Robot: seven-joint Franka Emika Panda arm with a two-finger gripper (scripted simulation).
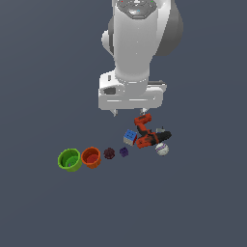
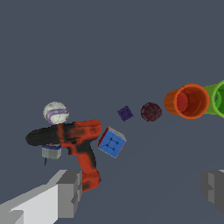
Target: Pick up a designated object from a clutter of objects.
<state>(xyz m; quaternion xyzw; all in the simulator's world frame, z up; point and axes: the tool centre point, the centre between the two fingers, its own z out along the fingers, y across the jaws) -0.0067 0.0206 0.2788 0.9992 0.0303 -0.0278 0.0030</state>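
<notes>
The puzzle cube [image 1: 130, 137] lies on the grey floor, blue and white faces showing, touching or just beside the red-and-black drill [image 1: 147, 135]. In the wrist view the cube [image 2: 112, 142] shows a blue gridded face, next to the drill [image 2: 75, 141]. My gripper [image 1: 129, 113] hangs above the floor, just behind the cube and drill in the exterior view. It is open and empty. In the wrist view the gripper [image 2: 140, 190] shows its fingers [image 2: 61, 194] spread wide, with the cube beyond them and nearer one finger.
A white ball [image 1: 162, 148] lies against the drill. Two tiny dark purple pieces [image 1: 109, 153] [image 1: 124, 152], an orange cup [image 1: 90, 157] and a green cup [image 1: 69, 159] form a row toward the exterior view's left. The orange cup [image 2: 187, 101] also shows in the wrist view.
</notes>
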